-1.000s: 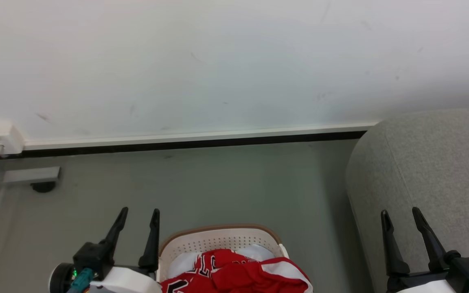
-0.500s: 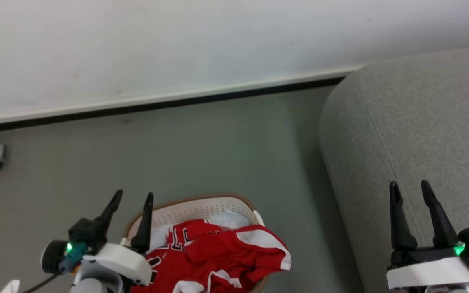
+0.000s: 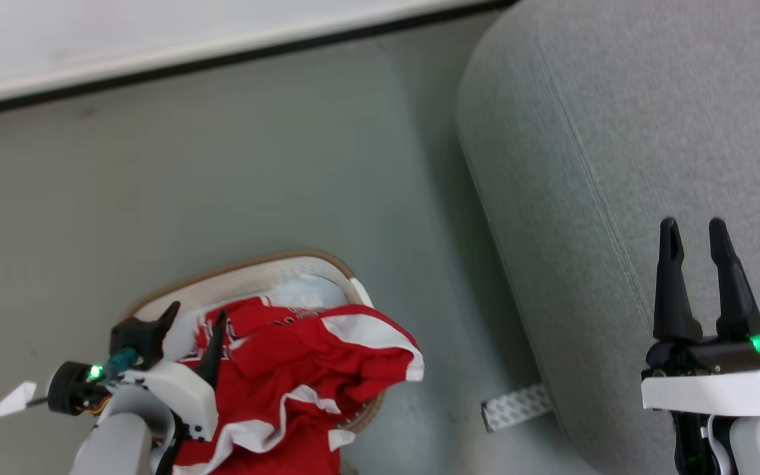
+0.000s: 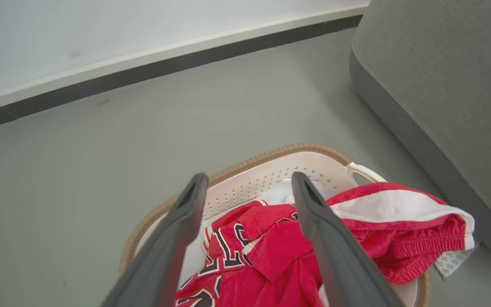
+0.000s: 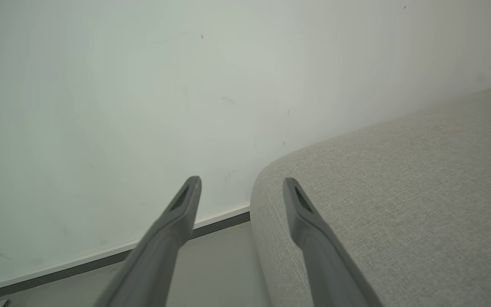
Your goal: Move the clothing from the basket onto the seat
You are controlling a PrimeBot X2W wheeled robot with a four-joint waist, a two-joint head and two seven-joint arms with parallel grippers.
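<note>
Red basketball jersey with white trim heaped in the cream-white perforated plastic basket on the grey floor, with one edge draped over the brown rim. Left hand, fingers spread and empty, above the jersey. Right hand, likewise spread, over the light grey fabric sofa seat.

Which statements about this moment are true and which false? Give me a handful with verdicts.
1. The red basketball jersey with white trim lies in the cream-white perforated plastic basket. True.
2. The left gripper is shut on the jersey. False: it is open above the jersey, gripping nothing.
3. The right gripper is open over the light grey fabric sofa seat. True.
4. The basket stands on the seat. False: it stands on the grey floor beside the seat.
5. Part of the jersey hangs over the basket's rim. True.
</note>
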